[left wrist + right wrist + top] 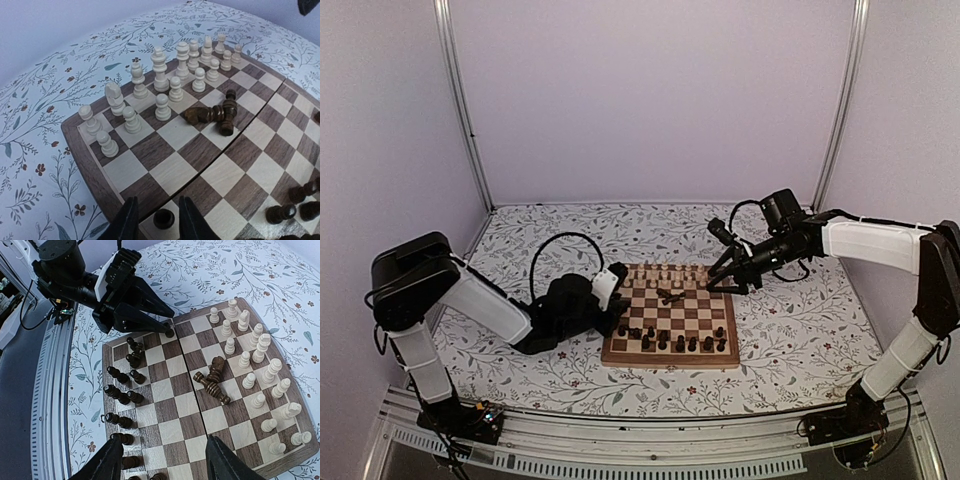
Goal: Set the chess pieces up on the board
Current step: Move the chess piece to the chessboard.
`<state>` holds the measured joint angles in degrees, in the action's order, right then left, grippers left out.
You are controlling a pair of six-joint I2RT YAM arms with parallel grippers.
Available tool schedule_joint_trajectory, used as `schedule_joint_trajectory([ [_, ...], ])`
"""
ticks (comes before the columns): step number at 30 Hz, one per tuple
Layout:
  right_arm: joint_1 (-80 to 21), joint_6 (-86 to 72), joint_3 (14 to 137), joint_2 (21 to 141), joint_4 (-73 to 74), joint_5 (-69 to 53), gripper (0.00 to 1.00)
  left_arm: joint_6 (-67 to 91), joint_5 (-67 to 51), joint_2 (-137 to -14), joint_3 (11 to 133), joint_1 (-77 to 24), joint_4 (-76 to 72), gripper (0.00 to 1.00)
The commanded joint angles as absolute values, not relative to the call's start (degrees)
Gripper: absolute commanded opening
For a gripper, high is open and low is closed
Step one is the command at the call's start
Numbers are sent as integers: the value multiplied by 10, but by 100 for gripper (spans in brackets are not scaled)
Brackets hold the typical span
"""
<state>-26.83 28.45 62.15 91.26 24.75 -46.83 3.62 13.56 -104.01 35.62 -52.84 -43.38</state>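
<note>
The board (pixel 665 362) lies between my arms. Pale chess pieces (pixel 665 273) stand in two rows along its far side, and dark pieces (pixel 670 342) stand along the near side. A few dark pieces (pixel 670 295) lie toppled near the middle, also shown in the left wrist view (pixel 215 115) and the right wrist view (pixel 212 380). My left gripper (pixel 618 308) is at the board's left edge, its jaws open on either side of an upright dark pawn (pixel 164 218) with gaps on both sides. My right gripper (pixel 720 285) hovers wide open and empty over the board's right part.
The floral table surface (pixel 790 340) surrounds the board. In the right wrist view my left arm (pixel 115 290) reaches in over the board's edge. White walls and metal frame posts (pixel 460 100) enclose the back and sides.
</note>
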Motion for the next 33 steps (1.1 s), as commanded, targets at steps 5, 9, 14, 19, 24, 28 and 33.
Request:
schedule_joint_trajectory([
  [5, -265, 293, 610, 913, 241, -476, 59, 93, 55, -1001, 479, -520, -190, 37],
  [9, -265, 297, 609, 910, 243, -475, 59, 114, 60, -1014, 546, -519, -66, 39],
  [14, -265, 303, 606, 903, 244, -466, 59, 131, 78, -1012, 599, -518, 46, 39],
  [19, -260, 306, 602, 893, 244, -466, 59, 78, 18, -974, 603, -517, 94, 35],
  [24, -251, 310, 599, 887, 246, -470, 59, 27, -28, -968, 631, -510, 186, 33],
  [28, -248, 314, 599, 884, 249, -472, 59, 14, -56, -990, 665, -504, 252, 33],
  [33, -248, 318, 598, 883, 254, -474, 59, 3, -79, -1035, 721, -497, 322, 33],
])
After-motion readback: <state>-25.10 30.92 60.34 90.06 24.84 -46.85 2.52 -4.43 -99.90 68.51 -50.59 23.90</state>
